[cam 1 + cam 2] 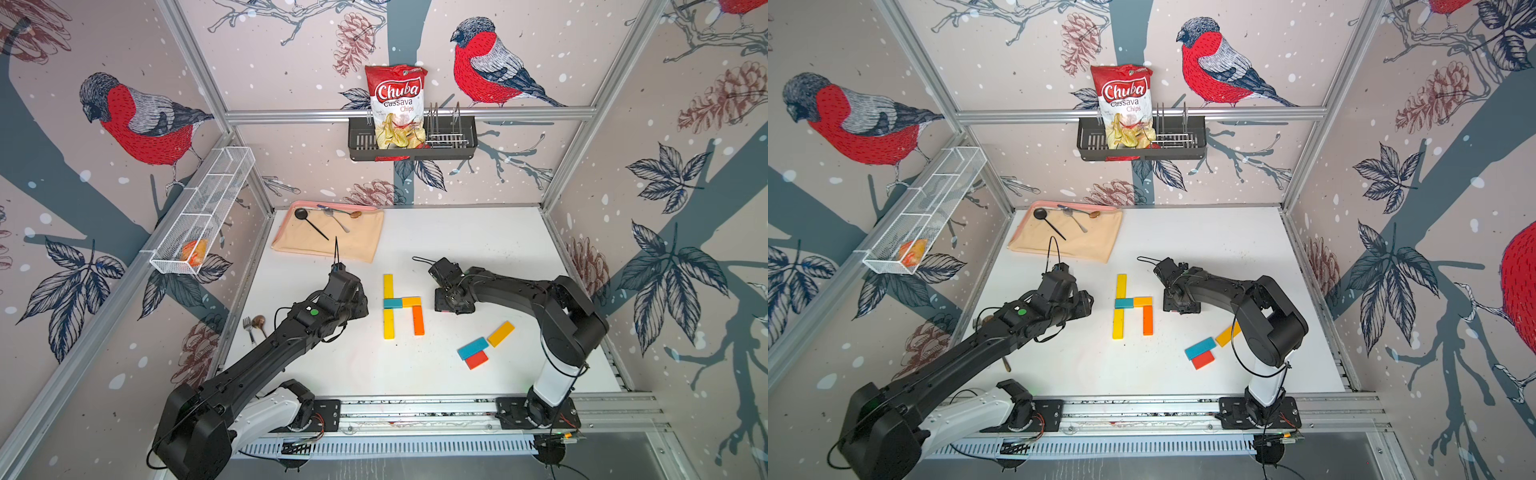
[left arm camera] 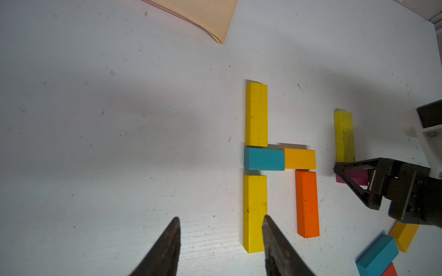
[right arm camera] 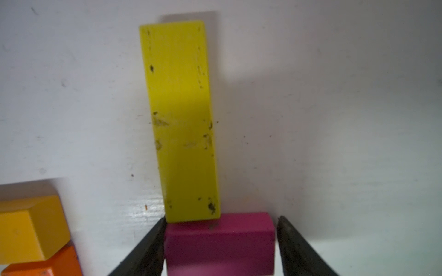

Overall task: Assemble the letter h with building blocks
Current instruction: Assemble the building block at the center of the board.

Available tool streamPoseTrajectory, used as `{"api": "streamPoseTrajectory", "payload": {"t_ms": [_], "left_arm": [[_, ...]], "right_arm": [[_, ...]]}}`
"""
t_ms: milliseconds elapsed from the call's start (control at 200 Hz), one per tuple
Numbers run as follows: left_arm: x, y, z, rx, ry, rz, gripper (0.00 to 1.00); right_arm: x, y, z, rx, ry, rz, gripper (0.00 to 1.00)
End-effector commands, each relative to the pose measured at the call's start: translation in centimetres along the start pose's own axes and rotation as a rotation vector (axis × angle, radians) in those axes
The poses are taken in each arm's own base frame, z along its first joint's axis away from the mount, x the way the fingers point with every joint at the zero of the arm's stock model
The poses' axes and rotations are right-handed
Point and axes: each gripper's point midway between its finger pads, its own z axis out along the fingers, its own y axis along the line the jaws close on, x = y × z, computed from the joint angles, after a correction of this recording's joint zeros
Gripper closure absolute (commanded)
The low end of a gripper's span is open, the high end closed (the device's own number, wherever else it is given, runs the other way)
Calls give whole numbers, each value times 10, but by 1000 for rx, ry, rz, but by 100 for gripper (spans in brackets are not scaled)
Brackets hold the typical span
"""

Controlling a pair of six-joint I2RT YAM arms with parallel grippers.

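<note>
In both top views, five building blocks lie flat mid-bench as an h. An upper yellow block (image 1: 388,286), a teal block (image 1: 392,303) and a lower yellow block (image 1: 389,324) run in line as the stem. An amber block (image 1: 411,301) continues the teal one sideways, and an orange block (image 1: 418,320) drops from it as the leg. Three spare blocks (image 1: 473,347), amber, teal and red, lie apart near the right arm. All are matte, square-edged planks on the white bench (image 1: 332,365).

In the left wrist view, the left tool (image 2: 221,217) is spread over bare bench. One fingertip overlaps the lower yellow block's edge; it is above the block, not touching it.

In the right wrist view, the right tool (image 3: 222,218) is spread astride a magenta block (image 3: 220,243), one finger at its end and the other just clear. A scuffed lime-yellow block (image 3: 181,119) meets the magenta block's long side.
</note>
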Motion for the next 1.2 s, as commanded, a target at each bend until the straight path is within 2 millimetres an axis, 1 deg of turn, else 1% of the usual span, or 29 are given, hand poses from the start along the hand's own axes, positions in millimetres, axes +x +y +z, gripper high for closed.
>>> {"api": "streamPoseTrajectory", "payload": {"t_ms": [0,235,400,680,835,966,1101,1191], "left_arm": [[-6,-3,0,9,-21,-1,46],[-5,-2,0,5,-19,-1,46],[-5,-1,1,3,-19,0,46],[-3,0,2,3,-14,-2,46],[-2,1,1,1,-15,-4,46],[1,3,1,-1,-12,-3,46],[2,4,2,-2,-12,-5,46],[2,3,2,-1,-10,-5,46]], "right_arm": [[7,-13,2,57,22,-25,29],[2,-12,5,53,18,-37,31],[3,-12,7,57,23,-54,32],[5,-5,4,50,21,-78,29],[4,-7,2,66,23,-51,25],[9,-8,0,61,29,-9,24],[13,3,-3,-2,27,31,24],[13,3,-3,1,23,49,27]]}}
